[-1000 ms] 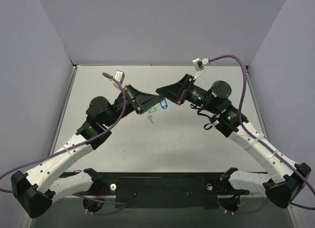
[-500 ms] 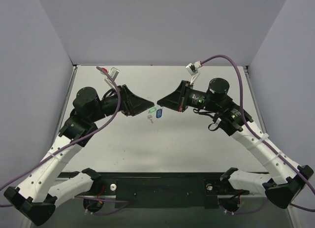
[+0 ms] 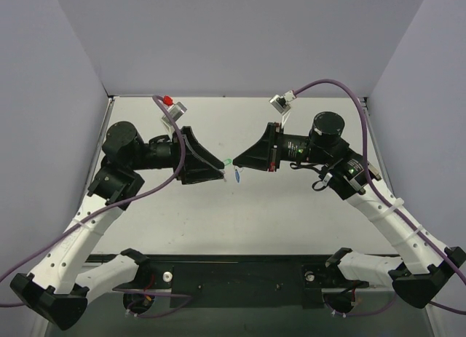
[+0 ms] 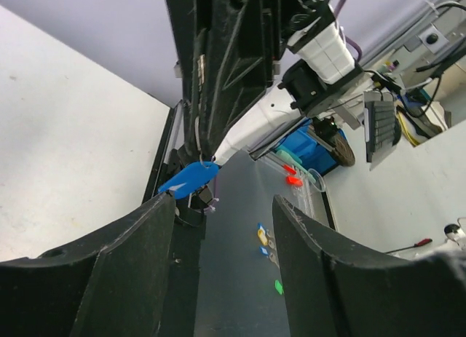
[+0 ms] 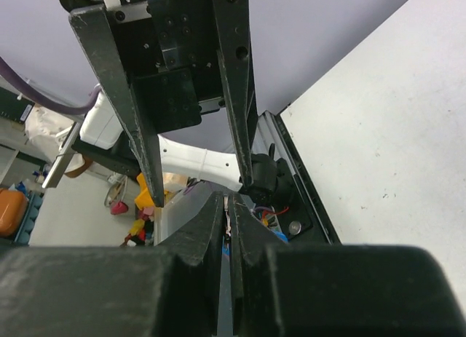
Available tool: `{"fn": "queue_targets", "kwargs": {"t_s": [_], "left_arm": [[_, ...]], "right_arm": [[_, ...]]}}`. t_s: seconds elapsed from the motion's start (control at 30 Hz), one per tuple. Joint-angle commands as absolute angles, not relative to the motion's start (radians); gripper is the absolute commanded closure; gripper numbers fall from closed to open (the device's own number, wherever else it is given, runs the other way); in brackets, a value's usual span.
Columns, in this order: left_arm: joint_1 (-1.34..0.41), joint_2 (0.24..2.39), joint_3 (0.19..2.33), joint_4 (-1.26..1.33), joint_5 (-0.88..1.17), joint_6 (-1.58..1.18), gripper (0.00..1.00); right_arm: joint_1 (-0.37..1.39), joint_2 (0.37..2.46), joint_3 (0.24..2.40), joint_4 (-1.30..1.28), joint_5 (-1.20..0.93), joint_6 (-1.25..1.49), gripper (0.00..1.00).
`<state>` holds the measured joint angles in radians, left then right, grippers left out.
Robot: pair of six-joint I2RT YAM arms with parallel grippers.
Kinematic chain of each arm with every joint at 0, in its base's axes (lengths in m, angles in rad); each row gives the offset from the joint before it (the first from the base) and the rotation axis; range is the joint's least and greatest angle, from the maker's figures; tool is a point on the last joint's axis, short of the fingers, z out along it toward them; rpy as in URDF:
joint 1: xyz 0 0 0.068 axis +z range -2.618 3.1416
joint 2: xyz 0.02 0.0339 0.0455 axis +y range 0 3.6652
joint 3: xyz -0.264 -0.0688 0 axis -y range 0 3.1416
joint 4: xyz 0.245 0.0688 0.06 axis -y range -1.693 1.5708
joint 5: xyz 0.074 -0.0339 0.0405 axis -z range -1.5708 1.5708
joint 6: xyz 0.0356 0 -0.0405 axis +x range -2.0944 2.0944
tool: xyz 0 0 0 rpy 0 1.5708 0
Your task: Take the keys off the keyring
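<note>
The keyring's blue tag [image 3: 237, 177] hangs just under the tip of my right gripper [image 3: 234, 161], above the table's middle. In the left wrist view the blue tag [image 4: 189, 179] dangles from those dark fingers, close to one tip of my left gripper [image 4: 222, 206], which stands open with nothing between its fingers [image 4: 131, 264]. My right gripper [image 5: 227, 206] is shut on a thin silvery piece of the keyring. Whether that piece is ring or key I cannot tell. A small key shows in part by my left gripper's tip. My left gripper [image 3: 220, 169] faces the right one, almost tip to tip.
A bit of a green tag [image 3: 228, 161] peeks out between the two gripper tips. Grey walls enclose the pale table [image 3: 240, 213] on three sides. Purple cables [image 3: 342, 86] arch over both arms.
My left gripper has opened and its arm has turned to point right. The right gripper has come nearer with the blue tag. The small key seen on the table is now partly out of sight.
</note>
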<state>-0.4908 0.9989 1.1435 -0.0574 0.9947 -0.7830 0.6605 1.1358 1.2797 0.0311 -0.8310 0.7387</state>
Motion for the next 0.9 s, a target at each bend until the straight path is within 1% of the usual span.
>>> {"fn": "queue_targets", "kwargs": {"t_s": [0.0,0.23,0.37,0.63,0.73,0.87], "left_arm": [[-0.489,1.017,1.187,0.086,1.095,-0.819,0.35],[-0.521,1.046,1.172,0.158,1.068,-0.865,0.39],[-0.555,1.066,1.177,0.167,1.029,-0.857,0.44],[-0.6,1.103,1.21,0.153,0.996,-0.833,0.5],[-0.604,1.106,1.216,0.15,0.985,-0.827,0.55],[-0.611,1.115,1.221,0.149,0.979,-0.827,0.59]], "right_arm": [[0.655,1.129,1.327,0.058,-0.893,0.726,1.0],[0.658,1.134,1.33,0.092,-0.885,0.749,1.0],[0.66,1.128,1.325,0.113,-0.867,0.753,1.0],[0.66,1.12,1.327,0.124,-0.865,0.761,1.0],[0.66,1.12,1.322,0.126,-0.864,0.761,1.0],[0.661,1.12,1.313,0.143,-0.856,0.772,1.0]]}}
